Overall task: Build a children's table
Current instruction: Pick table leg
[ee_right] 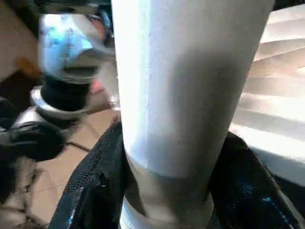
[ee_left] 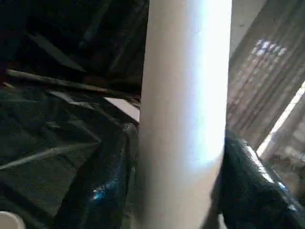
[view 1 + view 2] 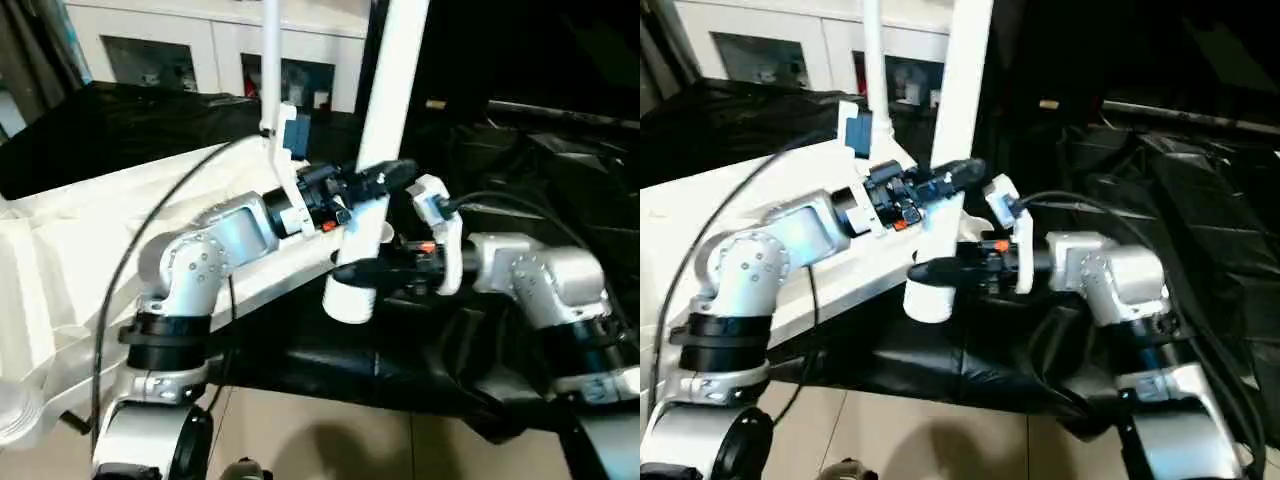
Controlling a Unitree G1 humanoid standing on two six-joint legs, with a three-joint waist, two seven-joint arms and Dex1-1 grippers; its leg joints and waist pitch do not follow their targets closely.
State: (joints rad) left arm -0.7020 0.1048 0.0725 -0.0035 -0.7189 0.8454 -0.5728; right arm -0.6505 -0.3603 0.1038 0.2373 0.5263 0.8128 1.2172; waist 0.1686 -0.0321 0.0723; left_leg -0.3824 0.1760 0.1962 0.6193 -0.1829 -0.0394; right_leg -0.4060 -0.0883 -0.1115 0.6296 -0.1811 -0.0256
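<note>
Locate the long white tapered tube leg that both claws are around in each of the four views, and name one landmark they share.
Left eye view: long white tapered tube leg, upright at centre, from the top edge down.
Right eye view: the leg, left of centre.
Left wrist view: the leg, upright through the middle.
Right wrist view: the leg, in the middle.
Shared landmark: black plastic sheet.

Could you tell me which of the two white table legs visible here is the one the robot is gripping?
The thicker, nearer leg, clasped by the left hand and right hand. The thinner leg stands untouched behind, on the tabletop.
</note>
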